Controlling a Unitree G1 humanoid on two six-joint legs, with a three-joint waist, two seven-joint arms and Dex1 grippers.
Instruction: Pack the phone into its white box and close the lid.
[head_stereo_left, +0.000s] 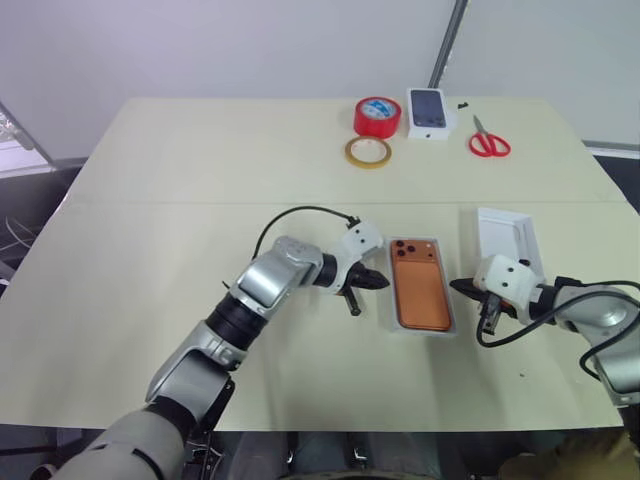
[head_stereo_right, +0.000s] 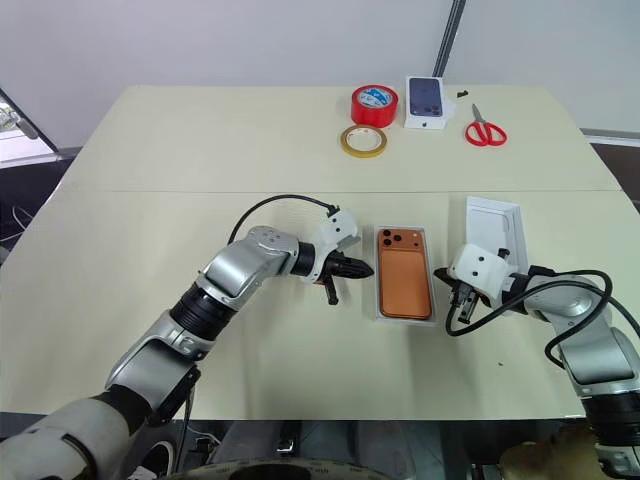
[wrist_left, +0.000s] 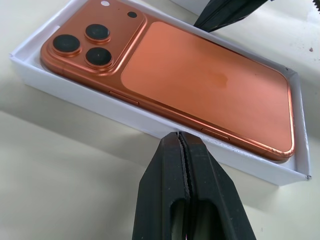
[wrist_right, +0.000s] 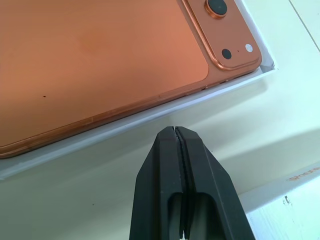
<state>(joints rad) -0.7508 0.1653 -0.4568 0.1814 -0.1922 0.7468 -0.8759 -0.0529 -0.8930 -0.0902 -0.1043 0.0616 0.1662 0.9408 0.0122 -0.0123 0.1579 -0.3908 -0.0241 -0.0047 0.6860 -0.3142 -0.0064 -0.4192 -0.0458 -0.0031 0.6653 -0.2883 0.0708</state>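
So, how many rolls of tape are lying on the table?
2. The red roll of tape lies near the table's far edge, beside the small printed box. The yellowish roll of tape lies just in front of the red one, close beside it.

Phone (head_stereo_left: 420, 285) in white box (head_stereo_left: 393, 290), lid (head_stereo_left: 508, 240) right.

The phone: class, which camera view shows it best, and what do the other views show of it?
Left wrist view: the phone lies whole in the white box, lenses clear. Right wrist view gives part of its back. Both eye views show it whole but small.
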